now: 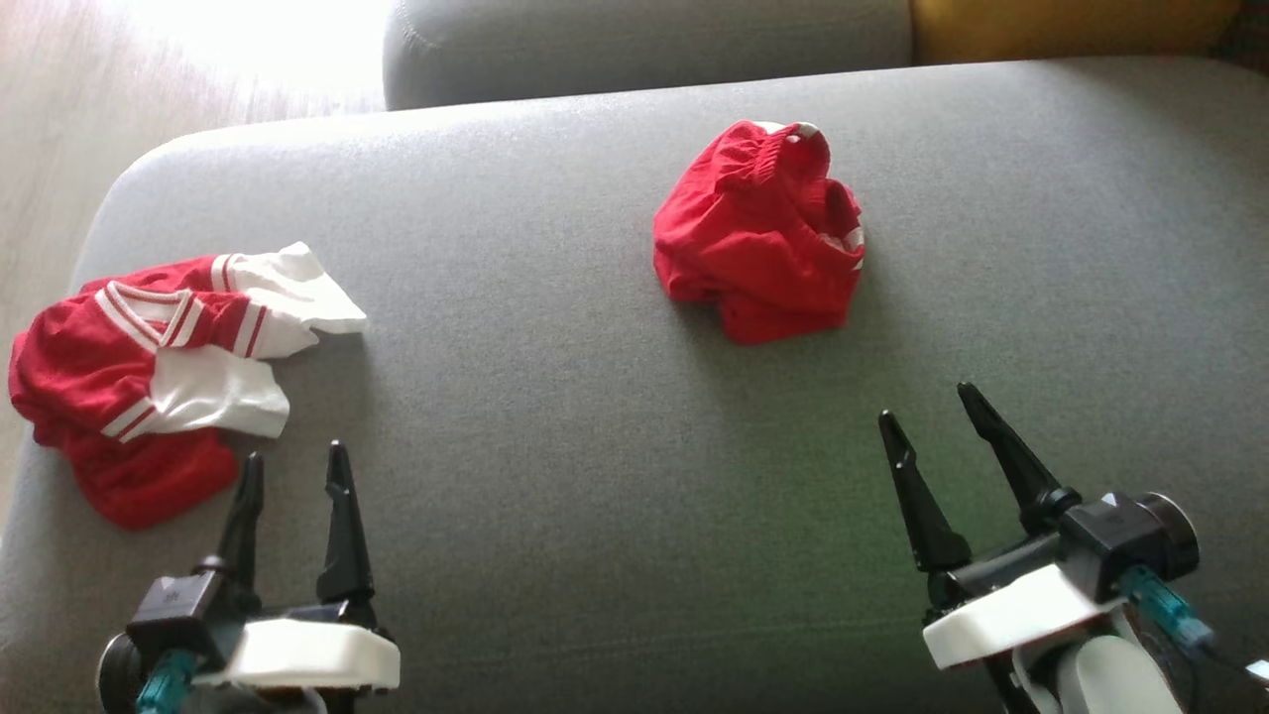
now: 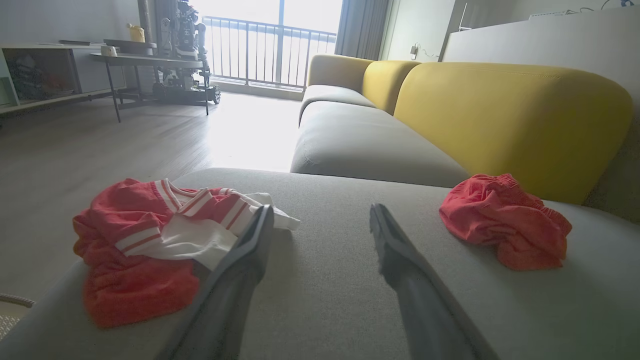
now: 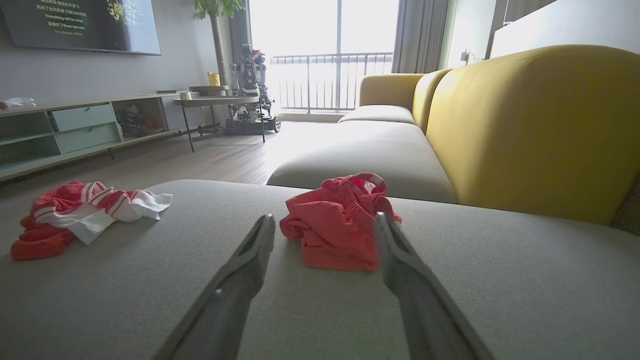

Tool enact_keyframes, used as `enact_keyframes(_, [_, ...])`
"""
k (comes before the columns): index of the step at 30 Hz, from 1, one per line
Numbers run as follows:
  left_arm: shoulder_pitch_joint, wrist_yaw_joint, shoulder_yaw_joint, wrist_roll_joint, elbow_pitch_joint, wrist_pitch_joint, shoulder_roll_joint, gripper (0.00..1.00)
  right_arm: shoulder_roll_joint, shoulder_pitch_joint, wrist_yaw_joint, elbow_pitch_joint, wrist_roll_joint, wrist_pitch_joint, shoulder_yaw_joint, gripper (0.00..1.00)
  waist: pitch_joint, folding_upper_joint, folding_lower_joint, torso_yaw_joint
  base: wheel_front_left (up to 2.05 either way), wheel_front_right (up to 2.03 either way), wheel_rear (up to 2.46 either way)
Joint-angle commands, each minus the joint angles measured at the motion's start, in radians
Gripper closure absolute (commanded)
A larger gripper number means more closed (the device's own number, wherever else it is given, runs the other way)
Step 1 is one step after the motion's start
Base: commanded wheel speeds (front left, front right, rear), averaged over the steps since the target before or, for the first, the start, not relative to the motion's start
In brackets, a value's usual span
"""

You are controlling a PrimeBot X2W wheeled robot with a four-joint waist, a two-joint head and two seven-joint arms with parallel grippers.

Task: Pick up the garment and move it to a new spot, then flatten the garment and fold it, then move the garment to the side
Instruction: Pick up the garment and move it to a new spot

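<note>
Two crumpled garments lie on the grey sofa seat (image 1: 595, 416). A red-and-white striped garment (image 1: 159, 367) sits at the seat's left edge, just ahead of my left gripper (image 1: 295, 468), which is open and empty. It also appears at the left of the left wrist view as the striped garment (image 2: 150, 240), beside my left gripper (image 2: 320, 215). A bunched red garment (image 1: 763, 233) rests farther back, right of centre. My right gripper (image 1: 937, 405) is open, empty, and short of it. The right wrist view frames the red garment (image 3: 335, 222) beyond my right gripper (image 3: 325, 222).
The seat's left edge drops to a wooden floor (image 1: 59, 149). Behind it lies another grey seat cushion (image 1: 644, 40) with a yellow backrest (image 3: 540, 125) on the right. A side table (image 3: 215, 102), a shelf unit (image 3: 80, 130) and another robot (image 3: 250, 90) stand across the room.
</note>
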Motion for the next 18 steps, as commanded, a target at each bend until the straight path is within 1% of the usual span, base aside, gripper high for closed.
enact_keyframes(1, [-0.027,0.006,0.030,0.010,-0.033,-0.005,0.003,0.00,0.000,-0.019,0.000,-0.028,-0.001,-0.006,0.023,0.00,-0.001,-0.0001,0.0001,-0.004,0.00,0.00,0.00])
enact_keyframes(7, [-0.024,0.017,0.029,0.010,-0.031,-0.005,0.002,0.00,0.000,-0.022,0.000,-0.023,0.005,-0.006,0.026,0.00,-0.002,-0.0001,0.0001,-0.008,0.00,0.00,0.00])
enact_keyframes(18, [-0.033,0.024,0.023,0.008,-0.025,-0.005,0.002,0.00,0.000,-0.029,0.000,-0.021,0.001,-0.006,0.027,0.00,0.010,-0.0001,0.0001,-0.014,0.00,0.00,0.00])
